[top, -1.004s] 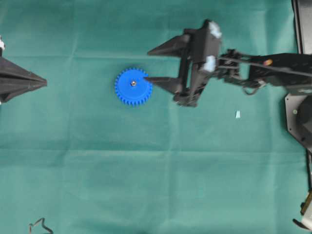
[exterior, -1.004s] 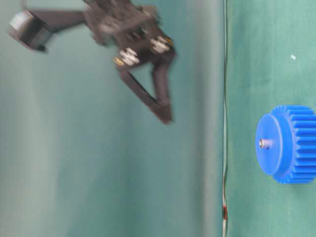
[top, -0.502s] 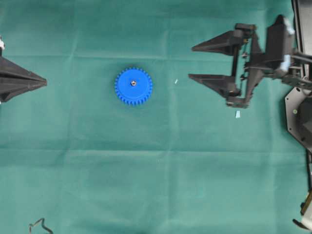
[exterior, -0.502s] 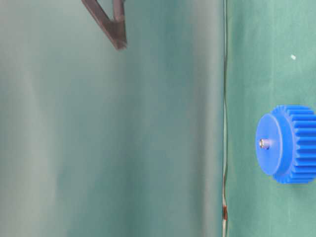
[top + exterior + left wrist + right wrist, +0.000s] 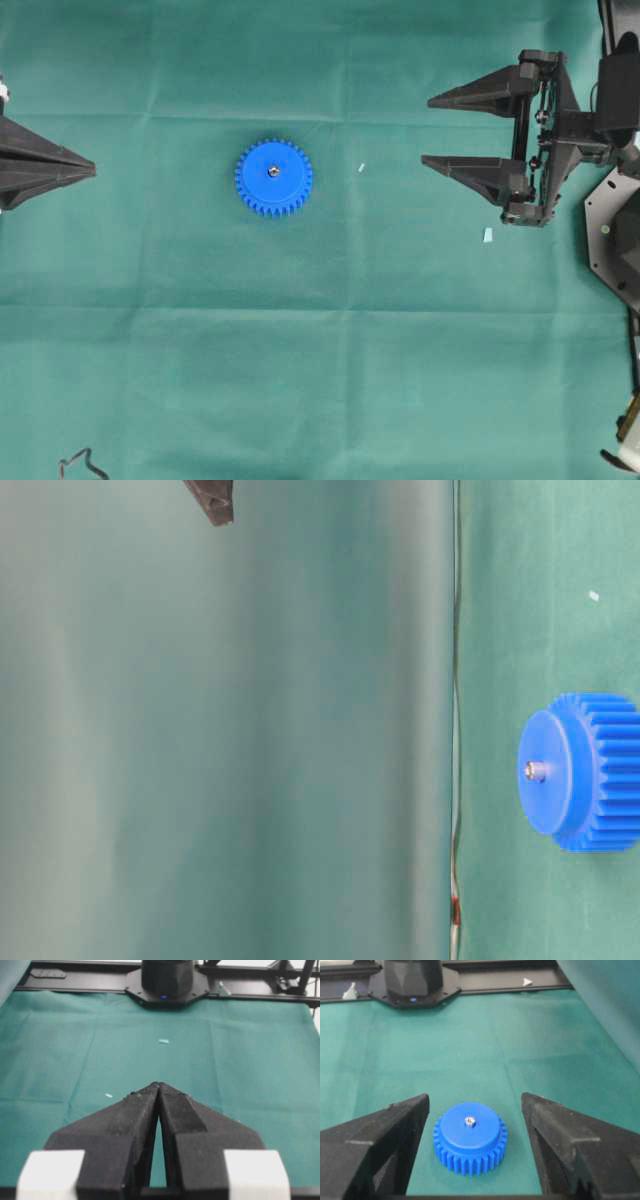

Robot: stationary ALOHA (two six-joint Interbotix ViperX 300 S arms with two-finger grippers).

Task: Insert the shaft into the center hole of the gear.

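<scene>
Green cloth covers the counter [image 5: 330,380] from edge to edge, creased into a loose grid. On the right of the overhead view the right gripper [image 5: 427,131] hangs with its jaws spread wide apart and nothing between them, well clear of the work. At the left edge the left gripper [image 5: 92,170] sits with its jaws pressed together; the left wrist view shows no object between them. Left of centre lies the gear [image 5: 274,178], flat on the cloth and well apart from both grippers, its teeth clean all round in the right wrist view. At its hub the shaft [image 5: 273,171] shows as a small shiny dot, and from table level it stands as a short stub rising from the centre hole, so the insertion looks done. Two pale scraps [image 5: 488,235] lie on the cloth toward the right. The chief risk now would be an arm sweeping low across the middle, which could nudge the light gear or tip the pin loose.
</scene>
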